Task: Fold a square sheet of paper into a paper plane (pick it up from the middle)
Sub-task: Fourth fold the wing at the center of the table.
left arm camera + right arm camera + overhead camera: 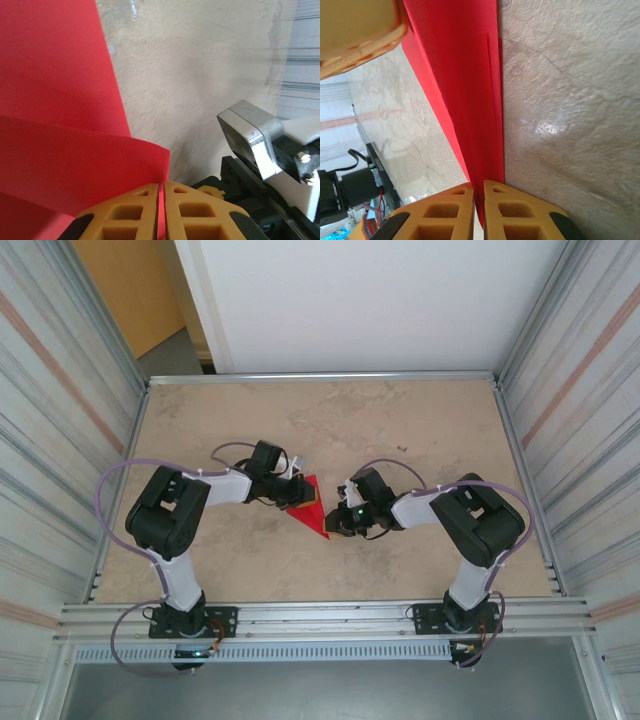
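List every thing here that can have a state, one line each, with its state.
red paper: folded into a narrow pointed shape, pinched by both grippers.
left gripper: shut on the red paper.
right gripper: shut on the red paper's folded layers.

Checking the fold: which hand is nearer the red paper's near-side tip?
Right: right hand pinches the folded red paper near that tip; left hand pinches its far end.
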Tool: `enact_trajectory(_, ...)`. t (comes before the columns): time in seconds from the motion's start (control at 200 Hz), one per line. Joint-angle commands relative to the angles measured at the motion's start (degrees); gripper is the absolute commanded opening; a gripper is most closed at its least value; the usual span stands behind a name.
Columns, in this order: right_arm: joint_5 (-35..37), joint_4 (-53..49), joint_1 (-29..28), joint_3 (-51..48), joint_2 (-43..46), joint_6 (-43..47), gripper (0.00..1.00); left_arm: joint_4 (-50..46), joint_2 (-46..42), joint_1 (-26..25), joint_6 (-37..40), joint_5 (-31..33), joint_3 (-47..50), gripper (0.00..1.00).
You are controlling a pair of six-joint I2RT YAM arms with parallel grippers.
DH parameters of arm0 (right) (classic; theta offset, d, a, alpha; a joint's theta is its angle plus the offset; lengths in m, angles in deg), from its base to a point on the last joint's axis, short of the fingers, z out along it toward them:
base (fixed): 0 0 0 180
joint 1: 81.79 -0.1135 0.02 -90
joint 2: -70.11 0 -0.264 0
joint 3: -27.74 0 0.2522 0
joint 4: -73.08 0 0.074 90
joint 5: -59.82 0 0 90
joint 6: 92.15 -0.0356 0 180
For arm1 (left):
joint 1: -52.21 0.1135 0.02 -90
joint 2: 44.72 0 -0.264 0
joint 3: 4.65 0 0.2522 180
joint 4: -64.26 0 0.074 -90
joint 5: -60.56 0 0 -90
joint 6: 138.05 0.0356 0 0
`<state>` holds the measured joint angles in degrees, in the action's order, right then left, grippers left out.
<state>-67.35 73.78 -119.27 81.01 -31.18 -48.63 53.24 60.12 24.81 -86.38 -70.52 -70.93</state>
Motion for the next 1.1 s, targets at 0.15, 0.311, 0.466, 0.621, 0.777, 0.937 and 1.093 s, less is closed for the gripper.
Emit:
enact_trajectory(0.15, 2.0, -4.0, 0.2, 0.2, -1.5, 0.2, 0.13, -2.7, 1.7, -0.1, 0.5, 1.6, -2.2, 0.12)
enact_trajectory(0.311, 2.1, -4.4, 0.3, 0.3, -1.7, 0.2, 0.12, -2.8, 2.3, -0.1, 0.9, 1.3, -2.5, 0.11)
enact_trajectory(0.466, 2.0, -4.5, 0.2, 0.3, -1.7, 0.1, 0.12, -2.5, 2.5, -0.1, 1.0, 0.8, -2.7, 0.11)
enact_trajectory(0.621, 2.1, -4.9, 0.2, 0.6, -1.6, 0.1, 0.12, -2.7, 2.7, -0.1, 0.9, 0.9, -2.9, 0.10)
enact_trajectory(0.777, 2.3, -5.6, 0.2, 0.8, -1.5, 0.2, 0.12, -3.5, 2.9, 0.0, 1.1, 1.8, -3.1, 0.10)
enact_trajectory(0.937, 2.3, -5.6, 0.3, 0.8, -0.7, 0.1, 0.14, -3.4, 3.2, 0.0, 1.1, 1.2, -3.3, 0.10)
enact_trajectory(1.093, 1.9, -6.0, 0.2, 0.4, 1.7, 0.4, 0.17, -3.6, 3.3, 0.0, 1.2, 1.1, -3.5, 0.10)
